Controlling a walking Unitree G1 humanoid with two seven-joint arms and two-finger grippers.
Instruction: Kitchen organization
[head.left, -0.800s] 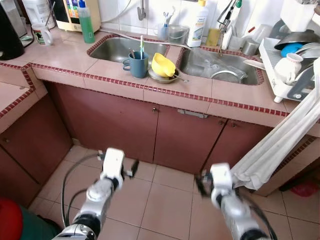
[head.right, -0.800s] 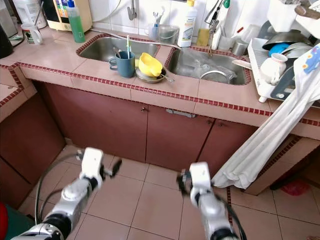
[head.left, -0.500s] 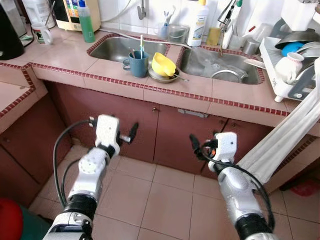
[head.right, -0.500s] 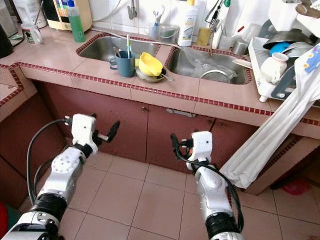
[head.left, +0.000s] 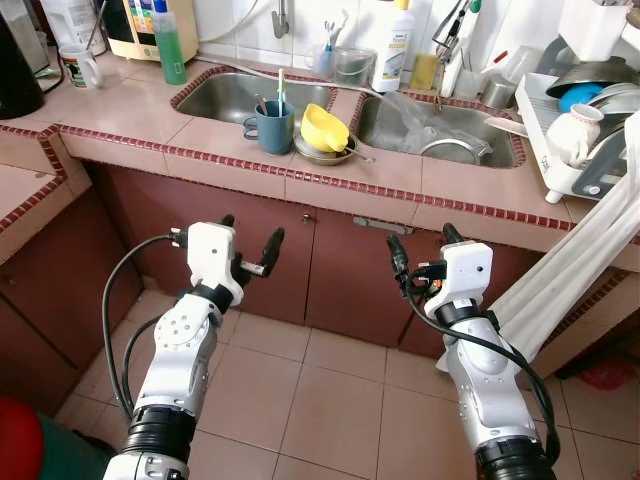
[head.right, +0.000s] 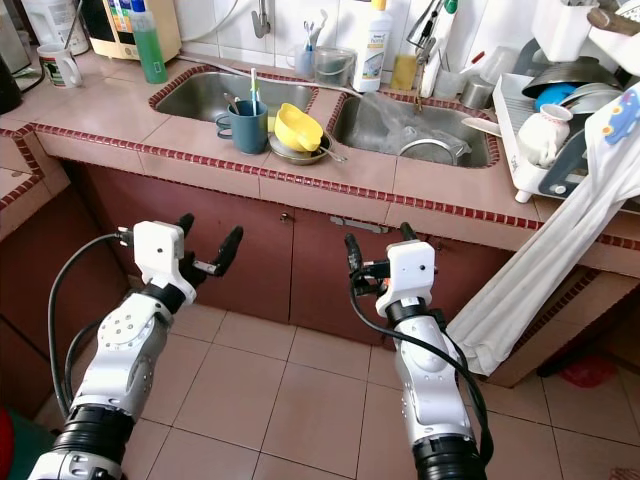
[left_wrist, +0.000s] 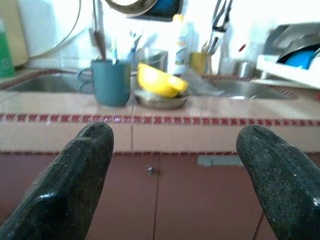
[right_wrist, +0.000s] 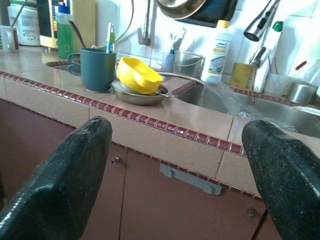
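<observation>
So we stand before the counter (head.left: 130, 115) with both arms raised in front of the cupboard doors (head.left: 240, 240), below the tiled edge. Our left gripper (head.left: 250, 243) has its fingers spread wide and holds nothing; our right gripper (head.left: 420, 250) is likewise wide and empty.

What we most likely have to tidy sits on the strip between the two sinks: a blue mug (head.left: 275, 125) with utensils standing in it, and just beside it a yellow bowl (head.left: 325, 130) tilted in a metal dish (head.left: 318, 154). The mug looks stiff and fairly heavy, probably ceramic, so breakable; we would take it around the body, the handle points to the left. The bowl seems light plastic and could slip or rock; its rim is the place to pinch. Whether the dish is wet we cannot tell.

Room is tight: the left sink (head.left: 225, 95) drops away behind the mug, the right sink (head.left: 440, 125) lies next to the dish, and a white cloth (head.left: 570, 270) hangs close by our right arm. The floor (head.left: 330, 390) gives room to step nearer
</observation>
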